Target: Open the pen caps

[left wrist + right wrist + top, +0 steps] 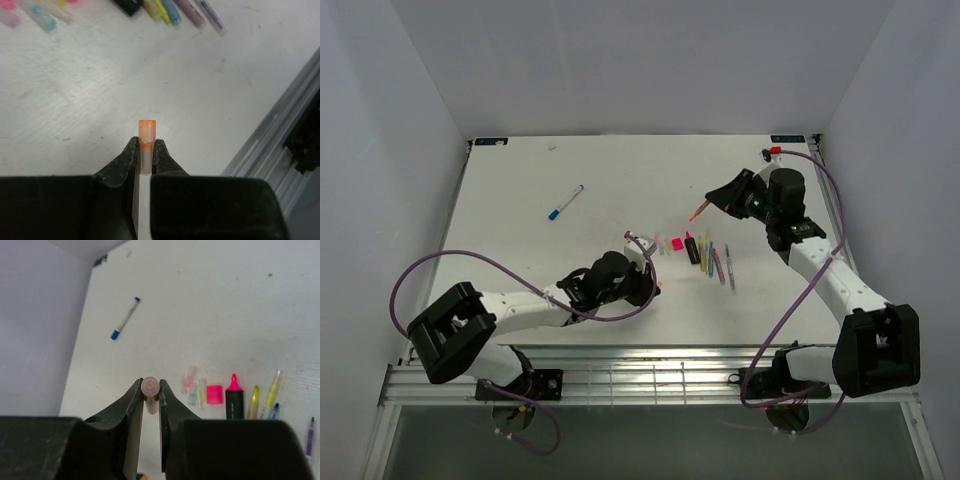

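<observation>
An orange cap (147,131) is clamped in the left gripper (146,146), jaws almost together, over the table (75,100) nearer the arm bases than the black highlighter (692,248). The orange pen (699,211) is pinched in the right gripper (150,386), jaws narrowly apart, beyond that highlighter. A pink cap (214,394) is laid just beside the highlighter. A blue-capped pen (565,202) is seen well apart.

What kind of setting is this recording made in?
Probably a lab robot test cell, not a home or office: a white table boxed in by plain white panels, an aluminium rail along the near edge, and a small row of pens and highlighters laid out.
</observation>
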Controlling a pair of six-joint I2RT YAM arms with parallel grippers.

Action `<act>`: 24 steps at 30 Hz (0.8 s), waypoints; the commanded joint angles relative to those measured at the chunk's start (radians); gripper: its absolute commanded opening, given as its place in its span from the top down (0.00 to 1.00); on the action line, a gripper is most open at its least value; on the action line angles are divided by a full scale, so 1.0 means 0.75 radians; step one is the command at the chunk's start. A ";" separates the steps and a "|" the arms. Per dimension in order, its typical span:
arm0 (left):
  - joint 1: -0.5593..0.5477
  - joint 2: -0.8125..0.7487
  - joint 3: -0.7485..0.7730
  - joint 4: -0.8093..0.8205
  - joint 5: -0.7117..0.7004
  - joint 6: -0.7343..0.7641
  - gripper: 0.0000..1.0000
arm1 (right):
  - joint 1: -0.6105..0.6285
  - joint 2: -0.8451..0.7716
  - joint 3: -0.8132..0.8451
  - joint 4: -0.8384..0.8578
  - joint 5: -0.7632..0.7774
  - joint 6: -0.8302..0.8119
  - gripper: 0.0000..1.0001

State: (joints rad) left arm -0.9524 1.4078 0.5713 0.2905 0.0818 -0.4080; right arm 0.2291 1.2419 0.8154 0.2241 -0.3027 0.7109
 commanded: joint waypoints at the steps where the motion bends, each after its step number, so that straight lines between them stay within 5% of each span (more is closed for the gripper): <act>1: 0.075 -0.043 0.075 -0.156 -0.193 -0.041 1.00 | -0.017 0.088 0.276 -0.371 -0.070 -0.248 0.92; 3: 0.187 0.014 0.168 -0.305 -0.258 -0.120 1.00 | -0.033 0.217 0.411 -0.702 -0.079 -0.423 0.92; 8: 0.425 0.137 0.312 -0.451 -0.222 -0.166 1.00 | -0.119 0.350 0.589 -1.010 -0.089 -0.635 0.92; 12: 0.468 0.266 0.461 -0.479 -0.201 -0.149 1.00 | -0.158 0.438 0.674 -1.184 -0.092 -0.778 0.92; 16: 0.470 0.442 0.653 -0.526 -0.156 -0.131 1.00 | -0.162 0.534 0.788 -1.399 0.141 -0.890 0.92; 24: 0.474 0.622 0.723 -0.498 -0.111 -0.188 1.00 | -0.187 0.651 0.782 -1.457 0.195 -0.919 0.92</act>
State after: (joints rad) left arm -0.5961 1.8687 1.0801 -0.0708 -0.0216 -0.5259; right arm 0.0952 1.6974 1.3857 -0.8097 -0.1936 0.0597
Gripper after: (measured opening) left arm 0.161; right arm 0.200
